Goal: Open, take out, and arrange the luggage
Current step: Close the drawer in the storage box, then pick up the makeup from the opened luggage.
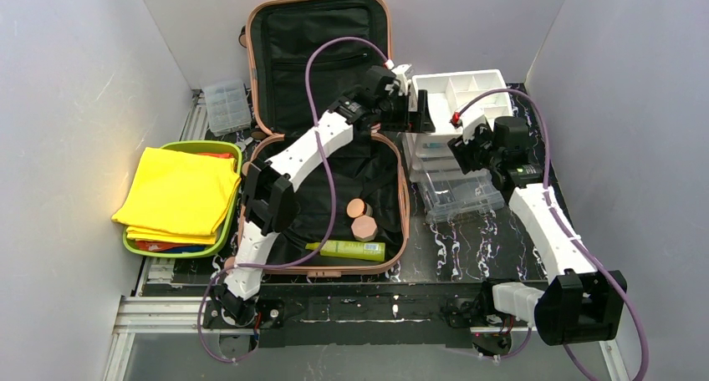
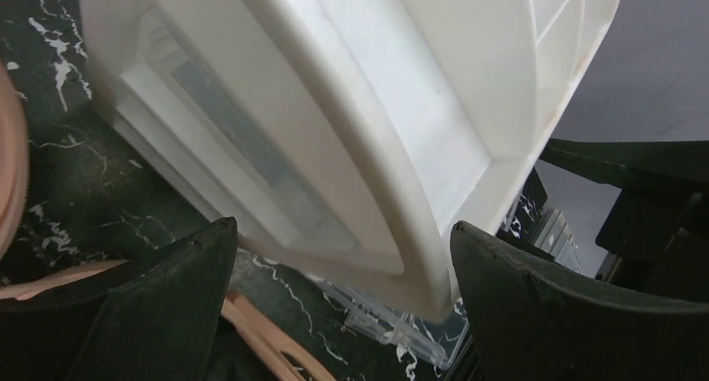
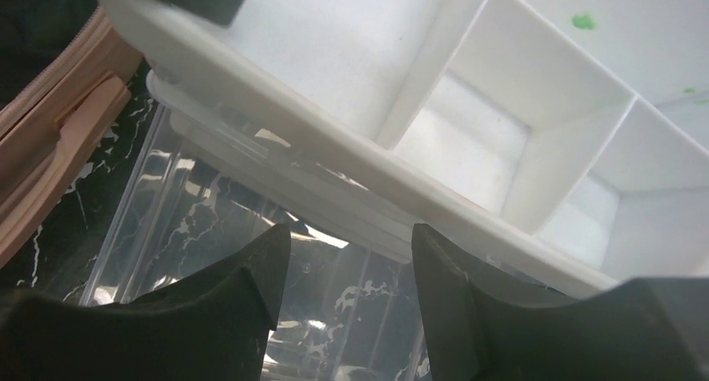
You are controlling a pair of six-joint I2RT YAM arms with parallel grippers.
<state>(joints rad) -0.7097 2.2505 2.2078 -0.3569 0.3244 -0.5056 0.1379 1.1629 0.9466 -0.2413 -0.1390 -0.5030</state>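
Note:
The salmon-pink luggage [image 1: 288, 88] lies open, its lid standing up at the back and its black-lined base near me. The base holds two pink round jars [image 1: 361, 217] and a yellow-green tube [image 1: 351, 249]. My left gripper [image 1: 420, 109] is open at the left end of the white drawer organizer [image 1: 461, 73]. In the left wrist view the fingers [image 2: 343, 231] straddle the organizer's corner [image 2: 376, 105]. My right gripper [image 1: 465, 139] is open and empty at the organizer's front rim [image 3: 334, 151]. In the right wrist view it [image 3: 349, 231] hangs over a clear plastic box [image 3: 209, 231].
The clear plastic box [image 1: 456, 193] lies under and in front of the organizer. A lime-green tray [image 1: 230, 151] with folded yellow cloth [image 1: 180, 193] stands at the left. A small clear case [image 1: 227, 105] sits at the back left. The luggage's pink edge [image 3: 50, 147] is close to the organizer.

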